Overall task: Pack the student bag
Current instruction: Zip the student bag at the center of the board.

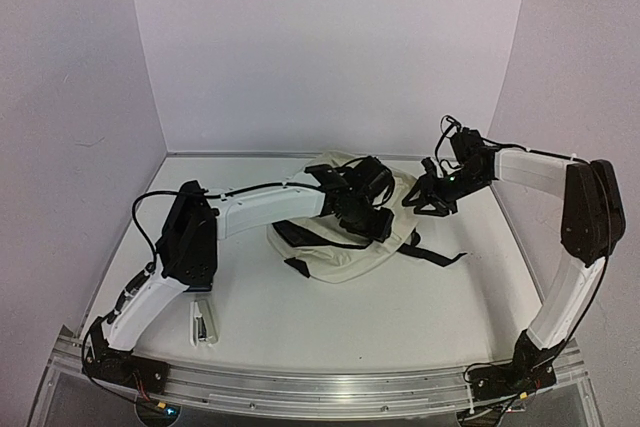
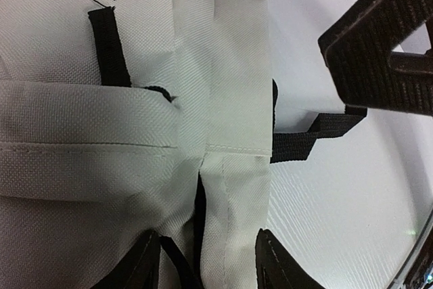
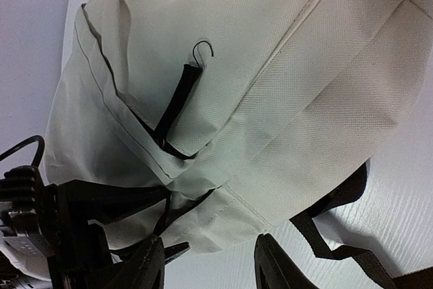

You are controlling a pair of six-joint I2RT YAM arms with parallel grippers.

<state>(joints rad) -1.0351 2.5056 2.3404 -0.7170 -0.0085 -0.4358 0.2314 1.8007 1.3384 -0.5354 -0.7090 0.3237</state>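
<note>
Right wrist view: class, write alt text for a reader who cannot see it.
A large cream fabric backpack fills most of the frame, lying on a white table, a black zipper pull strap on its front. The wrist's two black fingers stand apart at the bottom edge; part of the other black arm shows at lower left.

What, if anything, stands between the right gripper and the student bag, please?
Nothing visible does. The right gripper sits right at the student bag, whose cream edge lies just beyond its fingertips. The left gripper is over the bag off to one side, not between them.
</note>
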